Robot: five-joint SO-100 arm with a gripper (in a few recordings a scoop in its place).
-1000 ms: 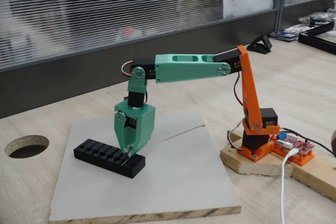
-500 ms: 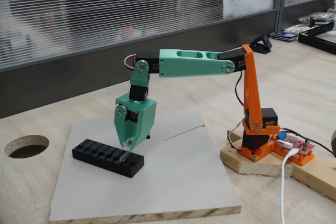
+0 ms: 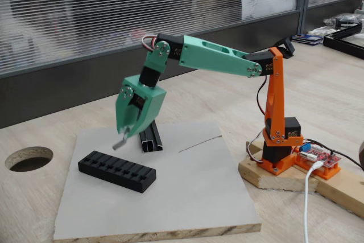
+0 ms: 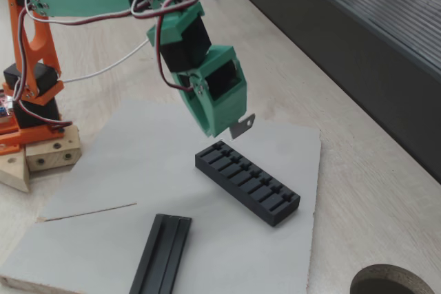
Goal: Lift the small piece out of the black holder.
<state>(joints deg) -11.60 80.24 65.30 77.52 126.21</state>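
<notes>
Two fixed views face the grey board [image 3: 187,197] from opposite sides.

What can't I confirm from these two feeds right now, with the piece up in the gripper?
- Grip contact: in both fixed views the green gripper body hides how the jaws meet the small piece.
- Piece shape: too small and blurred in a fixed view to tell its bend.
- Which slot of the black holder it left: slots look alike.
- Black rail: partly hidden behind the gripper; cut off by the bottom edge in another.

No text or label can be read
</notes>
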